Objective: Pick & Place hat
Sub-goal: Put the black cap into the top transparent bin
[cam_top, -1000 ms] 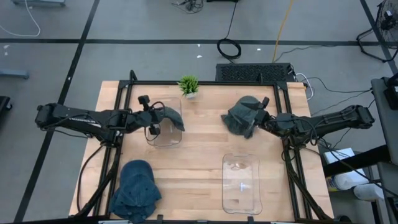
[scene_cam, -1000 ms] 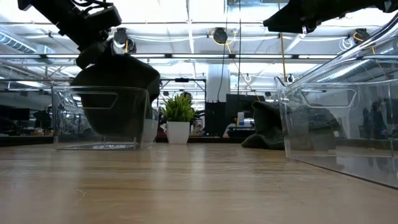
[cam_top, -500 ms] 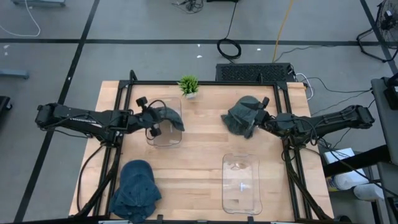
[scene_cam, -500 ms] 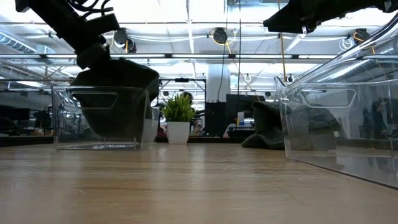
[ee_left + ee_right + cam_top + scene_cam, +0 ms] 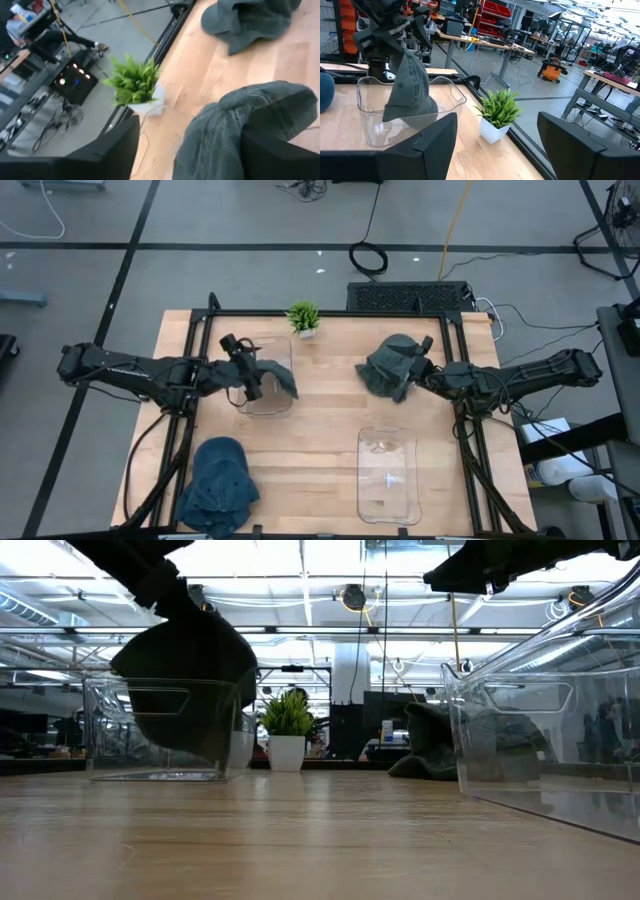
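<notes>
A dark grey hat (image 5: 280,378) hangs partly inside a clear bin (image 5: 262,408) at the table's far left, with its lower part down in the bin (image 5: 405,112). My left gripper (image 5: 250,373) is open above the bin's left side, and the hat's top lies between its fingers (image 5: 220,135). A second grey hat (image 5: 388,368) lies on the table at the far right. My right gripper (image 5: 425,365) stands open above that hat's right edge, with nothing between its fingers. A blue hat (image 5: 218,485) lies at the near left. My left gripper has its fingers wide apart on either side of the hat's bunched upper part (image 5: 235,115). The cloth lies against one finger (image 5: 272,152). The hat's upper part stands above the bin's rim and the rest hangs inside. Whether the fingers still carry it, I cannot tell.
A second clear bin (image 5: 388,470) stands near the front, right of the middle. A small potted plant (image 5: 303,317) stands at the far edge. Bare wood lies between the two bins. A black frame (image 5: 330,312) runs around the table.
My left gripper has opened and turned a little at the wrist above the bin. The hat has slackened, and seen from above it has drawn narrower and shifted slightly toward the bin's right side.
</notes>
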`<move>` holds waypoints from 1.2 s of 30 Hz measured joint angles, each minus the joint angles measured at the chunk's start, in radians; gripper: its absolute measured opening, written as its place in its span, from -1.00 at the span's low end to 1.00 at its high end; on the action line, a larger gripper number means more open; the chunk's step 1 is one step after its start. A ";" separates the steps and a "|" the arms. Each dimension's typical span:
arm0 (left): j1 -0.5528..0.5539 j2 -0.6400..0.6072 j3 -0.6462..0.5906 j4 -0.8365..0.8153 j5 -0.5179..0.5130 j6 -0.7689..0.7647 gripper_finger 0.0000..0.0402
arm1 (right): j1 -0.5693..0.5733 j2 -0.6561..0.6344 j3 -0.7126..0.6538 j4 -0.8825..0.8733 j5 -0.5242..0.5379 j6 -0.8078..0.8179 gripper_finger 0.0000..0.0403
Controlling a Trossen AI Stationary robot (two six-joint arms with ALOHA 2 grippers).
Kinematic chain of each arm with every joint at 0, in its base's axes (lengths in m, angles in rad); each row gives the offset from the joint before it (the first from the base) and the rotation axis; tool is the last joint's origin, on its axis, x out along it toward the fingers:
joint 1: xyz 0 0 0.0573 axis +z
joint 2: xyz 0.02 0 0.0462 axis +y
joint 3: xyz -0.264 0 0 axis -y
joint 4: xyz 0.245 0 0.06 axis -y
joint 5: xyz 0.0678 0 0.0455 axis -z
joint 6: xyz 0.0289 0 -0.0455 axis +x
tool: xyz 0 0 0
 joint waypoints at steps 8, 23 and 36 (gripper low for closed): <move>-0.007 0.000 0.000 -0.050 -0.027 0.012 0.58 | 0.000 0.000 0.000 -0.009 0.000 0.008 0.30; 0.008 -0.034 0.001 -0.211 0.098 -0.273 0.41 | 0.000 0.000 0.000 -0.013 0.000 0.009 0.30; 0.007 -0.164 0.017 -0.302 0.265 -0.399 0.22 | 0.000 0.000 0.000 -0.019 0.000 0.009 0.30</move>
